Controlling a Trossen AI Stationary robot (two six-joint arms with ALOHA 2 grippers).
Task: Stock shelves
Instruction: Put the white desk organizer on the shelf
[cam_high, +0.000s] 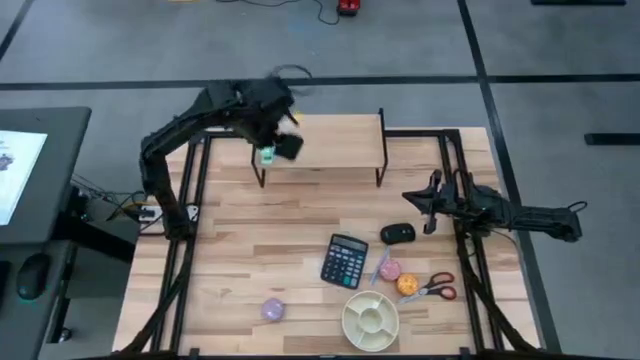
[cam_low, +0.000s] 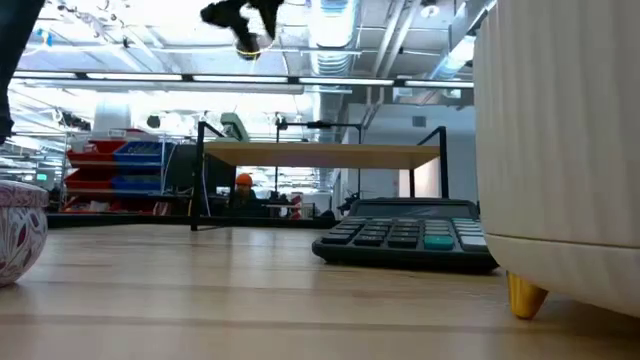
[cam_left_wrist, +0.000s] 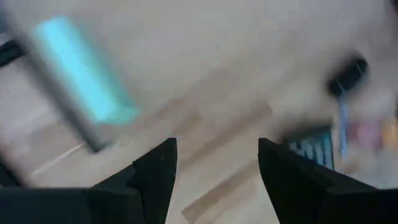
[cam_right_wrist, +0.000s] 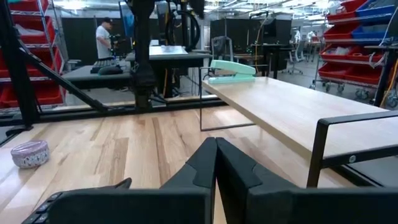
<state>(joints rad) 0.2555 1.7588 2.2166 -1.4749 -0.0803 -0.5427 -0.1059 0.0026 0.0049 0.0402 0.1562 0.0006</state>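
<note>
The shelf (cam_high: 330, 140), a light-wood plank on thin black legs, stands at the table's far middle. A mint-green stapler (cam_high: 267, 155) lies on its left end, and it also shows in the right wrist view as the stapler (cam_right_wrist: 231, 68) on the plank (cam_right_wrist: 292, 112). My left gripper (cam_high: 282, 145) hovers open above that end, well clear of the plank in the low view (cam_low: 245, 25), with nothing between its fingers (cam_left_wrist: 217, 146). My right gripper (cam_high: 432, 205) rests shut near the table's right side, right of the shelf.
Nearer on the table lie a black calculator (cam_high: 345, 260), a black mouse (cam_high: 398, 234), a pink ball and an orange ball (cam_high: 406, 284), scissors (cam_high: 438, 290), a cream divided bowl (cam_high: 370, 318) and a purple patterned tin (cam_high: 273, 310). Bare wood lies at the left and centre.
</note>
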